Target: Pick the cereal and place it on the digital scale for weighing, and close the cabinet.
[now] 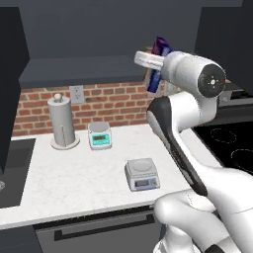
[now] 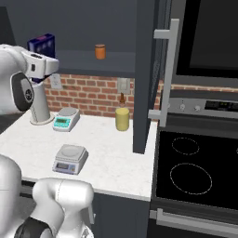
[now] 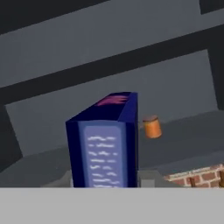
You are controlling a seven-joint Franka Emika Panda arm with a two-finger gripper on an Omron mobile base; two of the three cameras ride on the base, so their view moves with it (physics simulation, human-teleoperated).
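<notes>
My gripper [image 1: 152,63] is shut on the cereal [image 1: 160,49], a dark-blue box held upright high in front of the open cabinet's shelf [image 2: 93,62]. In the hand view the cereal [image 3: 105,144] stands close before the camera and the fingertips show on either side of it. From the right the cereal [image 2: 42,44] pokes up above the hand [image 2: 42,64]. The digital scale [image 1: 142,173], with a grey plate and bluish-purple front, sits on the white counter well below, also the digital scale [image 2: 69,158]. The cabinet door [image 2: 148,69] stands open, edge-on, with its silver bar handle [image 2: 168,69].
An orange can [image 2: 100,51] stands on the cabinet shelf, right of the box. A teal-fronted scale [image 1: 100,135] and a paper towel holder [image 1: 63,122] are at the brick wall. A yellow bottle [image 2: 122,118] stands near the open door. The black cooktop [image 2: 195,172] lies to the right.
</notes>
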